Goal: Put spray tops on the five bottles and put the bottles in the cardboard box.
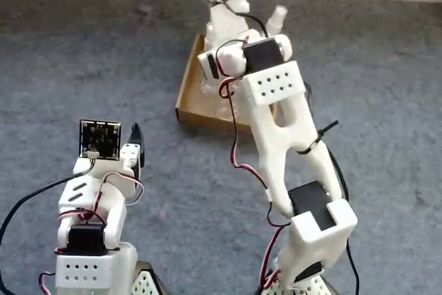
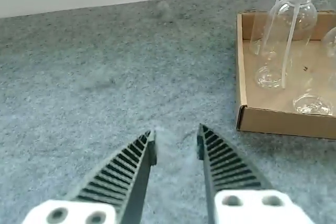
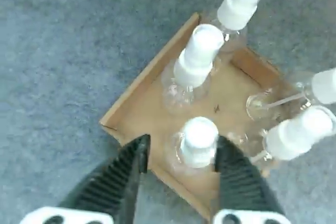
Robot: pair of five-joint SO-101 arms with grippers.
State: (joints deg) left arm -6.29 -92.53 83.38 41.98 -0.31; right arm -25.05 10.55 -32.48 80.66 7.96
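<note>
The cardboard box (image 3: 137, 103) holds several clear bottles, each with a white spray top. My right gripper (image 3: 181, 150) hangs open above the box's near corner, its fingers on either side of the nearest bottle's spray top (image 3: 198, 139) with a gap on one side. Other bottles (image 3: 197, 59) stand behind it. In the high view the right arm (image 1: 273, 88) stretches over the box (image 1: 185, 98). My left gripper (image 2: 175, 142) is open over bare carpet, to the left of the box (image 2: 241, 66), with nothing between its fingers; it also shows in the high view (image 1: 136, 146).
Grey carpet covers the whole table. A bottle with a spray top (image 1: 276, 18) leans out past the box's far right side. Two upright bottles (image 2: 291, 30) stand in the box's left part.
</note>
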